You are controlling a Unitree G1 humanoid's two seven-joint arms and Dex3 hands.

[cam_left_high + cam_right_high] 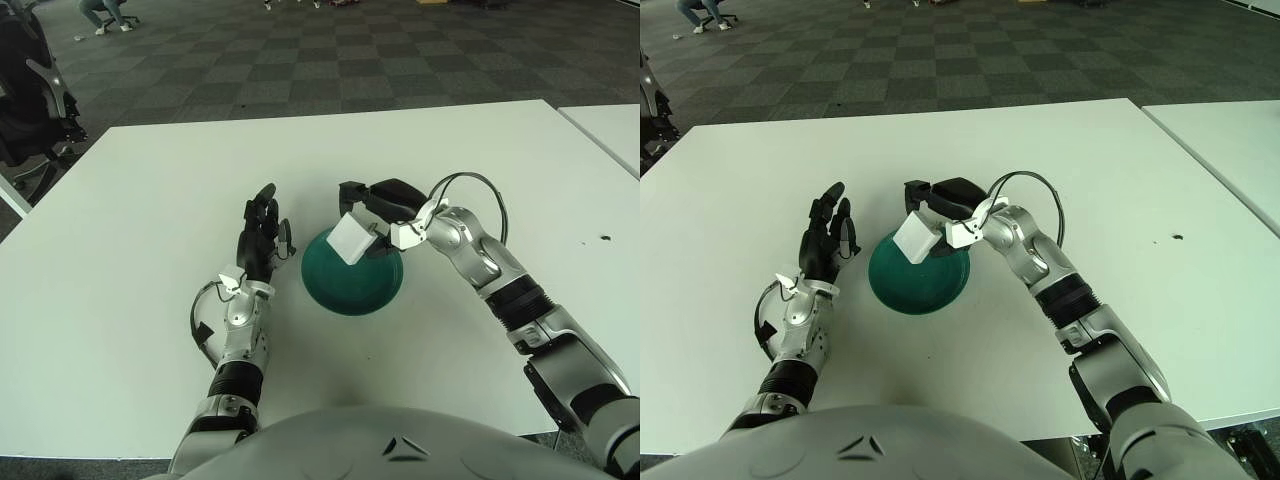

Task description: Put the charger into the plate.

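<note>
While the white table takes most of what I see, the work is happening near its middle, where the green plate sits. My right hand is over the far part of the plate, and its fingers are closed around the white charger, which hangs tilted, one corner pointing down. I judge the charger is above the plate surface and not yet touching it, though I cannot be fully sure how much gap is left. So the pick is done and the carry looks almost done; what is left is to lower it a little, open the fingers and pull the hand away. My left hand is idle just beside the plate, on its left side, with fingers stretched out straight and holding nothing. A thin cable loops over my right wrist.
</note>
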